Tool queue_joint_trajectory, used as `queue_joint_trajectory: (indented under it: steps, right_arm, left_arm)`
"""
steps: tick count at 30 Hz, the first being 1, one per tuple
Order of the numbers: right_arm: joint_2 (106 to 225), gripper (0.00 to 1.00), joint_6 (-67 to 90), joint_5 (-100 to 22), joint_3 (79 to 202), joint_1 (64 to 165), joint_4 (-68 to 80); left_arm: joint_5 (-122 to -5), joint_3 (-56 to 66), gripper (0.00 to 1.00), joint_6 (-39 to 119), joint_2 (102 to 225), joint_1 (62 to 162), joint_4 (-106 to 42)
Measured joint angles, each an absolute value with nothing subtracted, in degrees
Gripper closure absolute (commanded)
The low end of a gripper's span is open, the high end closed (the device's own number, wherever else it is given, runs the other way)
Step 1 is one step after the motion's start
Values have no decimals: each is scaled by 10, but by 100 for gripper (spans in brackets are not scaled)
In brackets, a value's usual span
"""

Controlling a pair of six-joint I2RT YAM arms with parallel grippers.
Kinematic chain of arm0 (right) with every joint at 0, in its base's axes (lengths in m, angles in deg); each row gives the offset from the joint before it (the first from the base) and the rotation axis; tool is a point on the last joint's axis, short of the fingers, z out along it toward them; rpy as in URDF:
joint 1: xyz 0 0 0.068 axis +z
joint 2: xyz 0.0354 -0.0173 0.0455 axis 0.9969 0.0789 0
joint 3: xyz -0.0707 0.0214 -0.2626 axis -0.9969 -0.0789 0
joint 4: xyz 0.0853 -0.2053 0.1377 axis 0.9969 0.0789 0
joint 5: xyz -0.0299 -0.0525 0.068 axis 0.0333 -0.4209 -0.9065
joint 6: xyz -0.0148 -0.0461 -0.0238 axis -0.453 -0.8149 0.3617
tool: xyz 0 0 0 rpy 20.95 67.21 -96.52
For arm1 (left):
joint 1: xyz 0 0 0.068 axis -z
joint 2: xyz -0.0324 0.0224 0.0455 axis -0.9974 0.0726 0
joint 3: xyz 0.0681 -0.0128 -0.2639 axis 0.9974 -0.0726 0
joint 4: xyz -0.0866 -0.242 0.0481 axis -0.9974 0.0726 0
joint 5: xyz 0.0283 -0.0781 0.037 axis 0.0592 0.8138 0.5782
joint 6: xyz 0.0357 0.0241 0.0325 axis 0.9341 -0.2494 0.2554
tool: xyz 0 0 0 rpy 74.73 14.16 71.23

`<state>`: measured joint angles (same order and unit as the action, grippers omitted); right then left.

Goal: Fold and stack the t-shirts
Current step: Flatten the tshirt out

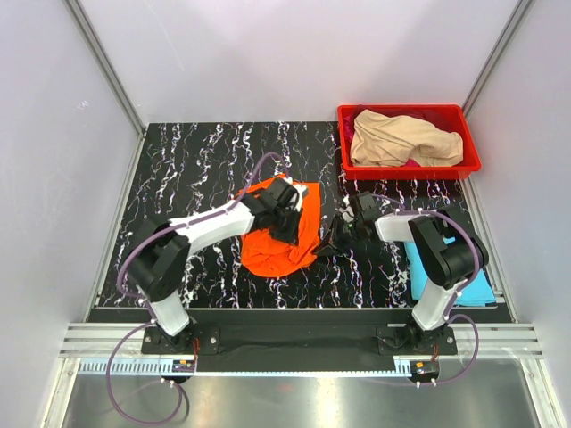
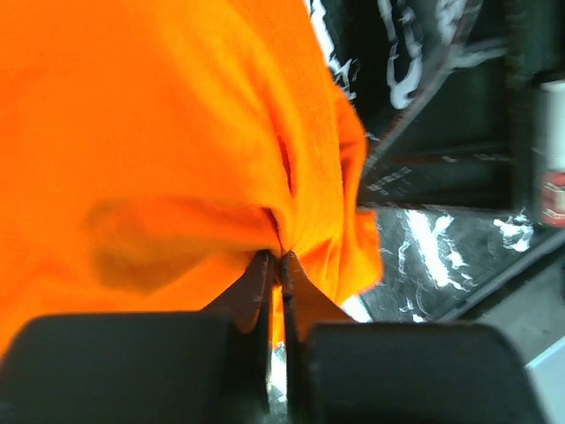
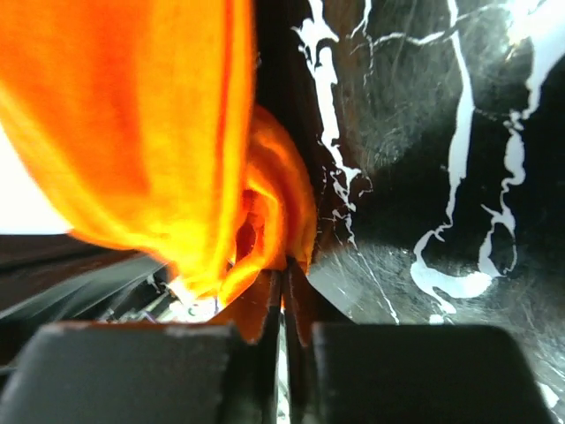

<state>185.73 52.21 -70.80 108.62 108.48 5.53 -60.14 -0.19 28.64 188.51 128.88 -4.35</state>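
Note:
The bright orange t-shirt (image 1: 275, 245) lies crumpled on the black marbled table (image 1: 205, 169), just left of centre. My left gripper (image 1: 291, 225) sits over the shirt's upper right part. In the left wrist view it (image 2: 279, 257) is shut on a gathered fold of the orange cloth (image 2: 159, 132). My right gripper (image 1: 325, 242) reaches in from the right at the shirt's right edge; in the right wrist view it (image 3: 284, 268) is shut on a bunched edge of orange cloth (image 3: 132, 115). A beige t-shirt (image 1: 403, 138) lies in the bin with a bit of magenta cloth (image 1: 412, 164) beneath it. A light blue t-shirt (image 1: 451, 283) lies flat under my right arm.
The red plastic bin (image 1: 470, 148) stands at the back right corner of the table. White walls with metal rails enclose the table on three sides. Both arm bases are bolted along the near edge.

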Motion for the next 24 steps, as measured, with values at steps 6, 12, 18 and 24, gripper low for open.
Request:
queue_joint_trajectory:
  steps: [6,12,18,24]
  right_arm:
    - [1825,100,470,-648,1137,1086,188]
    - [1645,100,408,-528,1223,1086,389]
    - [1433,100,392,-449,1333,1087,542]
    - [1503,100,368,-395,1526,1055,601]
  left_arm:
    - [-579,10,100,286,1788,1225,-13]
    - [-553,72,100,286,1641,1123,14]
    - [-613,95,100,289,1444,1074,64]
    - [-684,210,100,292,1439,982,118]
